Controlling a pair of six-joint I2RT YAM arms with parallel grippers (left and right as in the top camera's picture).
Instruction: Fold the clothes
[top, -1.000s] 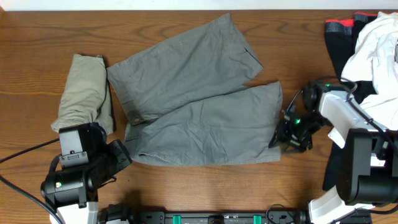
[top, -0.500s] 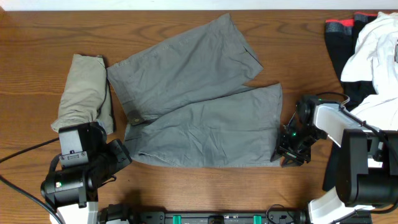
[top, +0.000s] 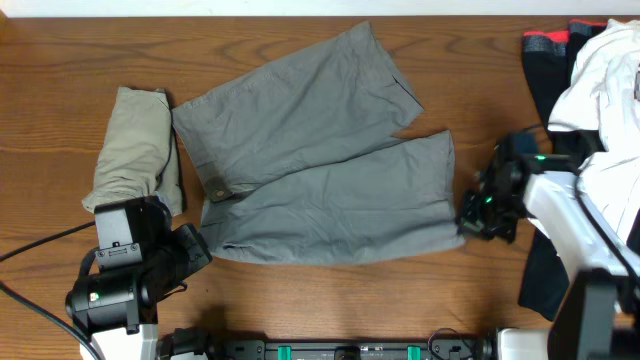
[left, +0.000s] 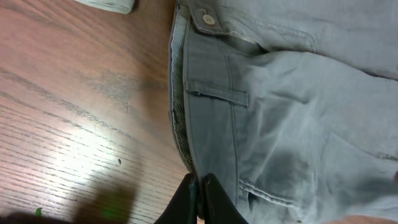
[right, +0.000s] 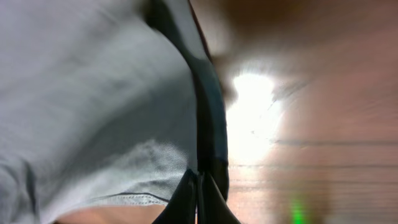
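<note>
right pincer (right: 199, 194): fingers together, clamped on the hem edge of the grey shorts (top: 320, 170) at the end of the nearer leg.
left pincer (left: 200, 198): fingers together, clamped on the waistband (left: 205, 130) edge of the grey shorts.
grey shorts: spread mid-table, legs pointing right, button (left: 208, 20) at the waist.
khaki shorts (top: 135, 150): folded, just left of the grey pair.
table (top: 80, 60): brown wood.
far right: white garment (top: 600, 80) lying on a dark garment (top: 545, 80).
</note>
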